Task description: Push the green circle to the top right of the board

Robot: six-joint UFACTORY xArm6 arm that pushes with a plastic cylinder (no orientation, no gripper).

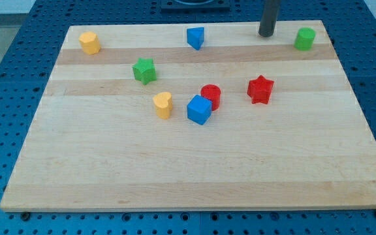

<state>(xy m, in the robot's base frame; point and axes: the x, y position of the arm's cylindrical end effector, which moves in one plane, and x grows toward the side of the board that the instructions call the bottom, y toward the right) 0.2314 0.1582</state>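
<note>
The green circle [305, 38], a short green cylinder, stands near the board's top right corner. My tip [267, 34] touches the board at the top edge, a little to the left of the green circle, with a clear gap between them. The rod rises straight up out of the view's top. Nothing hides the green circle.
The wooden board [194, 176] lies on a blue pegboard. A blue triangle-like block [196, 37] and a yellow block [90, 42] sit along the top. A green star [145, 70], yellow heart [164, 104], blue cube [200, 109], red cylinder [211, 96] and red star [260, 89] sit mid-board.
</note>
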